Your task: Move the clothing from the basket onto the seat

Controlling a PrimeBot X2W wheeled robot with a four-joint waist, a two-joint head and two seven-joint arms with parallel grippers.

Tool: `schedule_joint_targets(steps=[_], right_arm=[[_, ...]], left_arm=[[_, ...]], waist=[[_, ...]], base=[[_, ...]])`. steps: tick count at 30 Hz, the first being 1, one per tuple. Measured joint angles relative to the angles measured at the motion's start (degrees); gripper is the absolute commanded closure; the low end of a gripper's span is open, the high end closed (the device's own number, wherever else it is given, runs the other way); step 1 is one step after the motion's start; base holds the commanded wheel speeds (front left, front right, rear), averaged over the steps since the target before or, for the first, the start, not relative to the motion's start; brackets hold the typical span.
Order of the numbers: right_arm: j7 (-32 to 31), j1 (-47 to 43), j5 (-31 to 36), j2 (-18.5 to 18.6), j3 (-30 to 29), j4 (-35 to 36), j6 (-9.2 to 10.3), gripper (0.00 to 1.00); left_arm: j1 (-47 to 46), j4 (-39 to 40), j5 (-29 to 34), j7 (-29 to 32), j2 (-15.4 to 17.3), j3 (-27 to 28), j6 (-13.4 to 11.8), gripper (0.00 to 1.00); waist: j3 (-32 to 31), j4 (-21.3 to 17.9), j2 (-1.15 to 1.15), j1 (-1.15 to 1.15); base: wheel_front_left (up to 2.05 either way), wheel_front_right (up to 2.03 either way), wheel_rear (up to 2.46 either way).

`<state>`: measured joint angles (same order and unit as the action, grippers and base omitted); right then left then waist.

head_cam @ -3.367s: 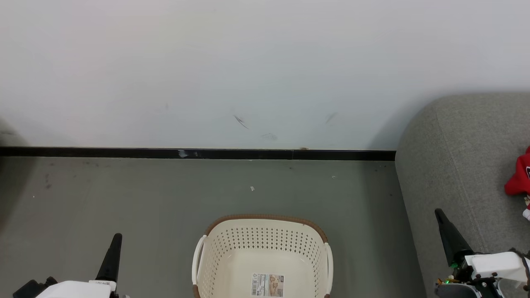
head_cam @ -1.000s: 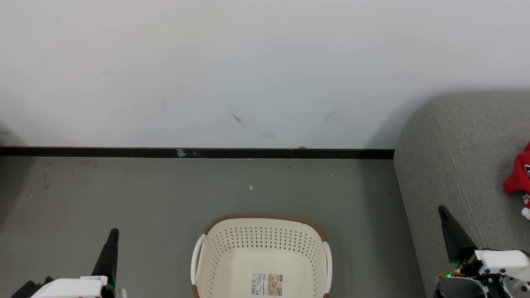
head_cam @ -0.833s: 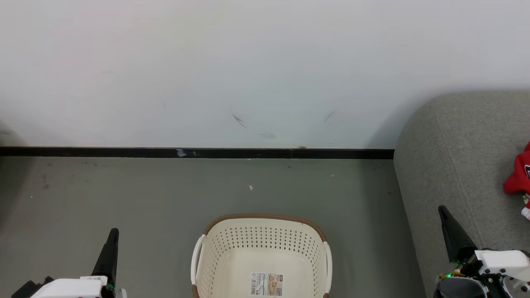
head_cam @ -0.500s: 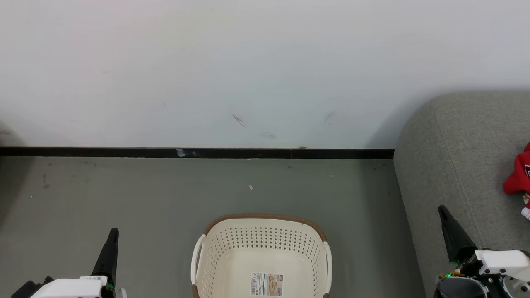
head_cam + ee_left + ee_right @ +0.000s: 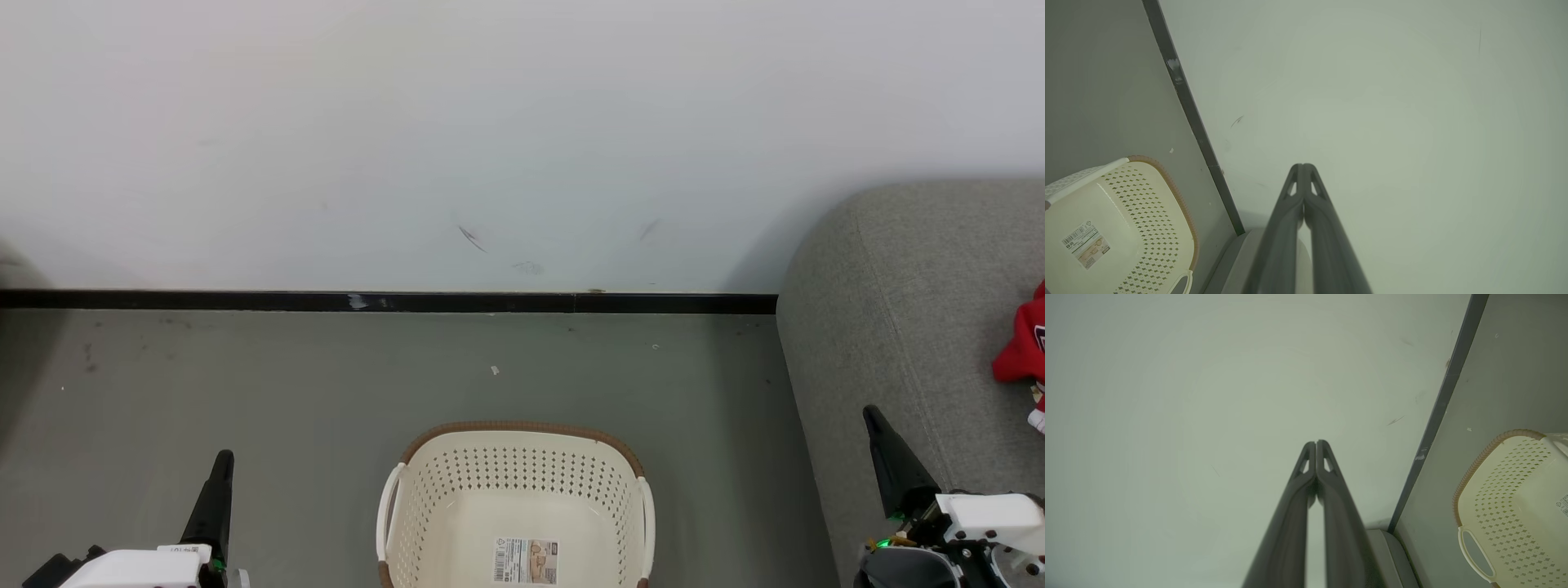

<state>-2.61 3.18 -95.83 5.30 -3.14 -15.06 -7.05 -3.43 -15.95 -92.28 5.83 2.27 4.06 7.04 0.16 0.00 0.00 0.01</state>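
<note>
The cream basket [image 5: 516, 482] with its brown rim stands on the floor at bottom centre, holding nothing but the label sticker [image 5: 526, 560] on its floor. It also appears in the left wrist view [image 5: 1147, 228] and the right wrist view [image 5: 1502, 490]. A bunch of red clothing [image 5: 1020, 347] with white trim lies on the grey seat [image 5: 906, 310] at the right edge, partly cut off. My left gripper [image 5: 222, 459] is shut at lower left, beside the basket, fingertips together [image 5: 1303, 165]. My right gripper [image 5: 870, 412] is shut over the seat's front part, tips touching [image 5: 1316, 442].
A white wall [image 5: 490, 139] with a black skirting strip [image 5: 392, 302] runs behind the basket. Grey floor [image 5: 245, 384] stretches between wall and basket, with a small white scrap [image 5: 495, 370] on it.
Over the last second nothing has moved. Since 3.4 s ago the whole picture has shifted slightly, and both grippers sit a little higher in it.
</note>
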Motion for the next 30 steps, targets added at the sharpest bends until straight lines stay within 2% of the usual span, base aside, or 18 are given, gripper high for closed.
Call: schedule_joint_targets(steps=[30], right_arm=[[-0.02, 0.0, 0.01, -0.12, -0.2, -0.01, 0.0, 1.0]], left_arm=[[0.0, 0.07, 0.0, 0.14, 0.0, 0.03, 0.0, 1.0]], waist=[[0.01, 0.0, 0.0, 0.0]], base=[[0.0, 0.0, 0.0]])
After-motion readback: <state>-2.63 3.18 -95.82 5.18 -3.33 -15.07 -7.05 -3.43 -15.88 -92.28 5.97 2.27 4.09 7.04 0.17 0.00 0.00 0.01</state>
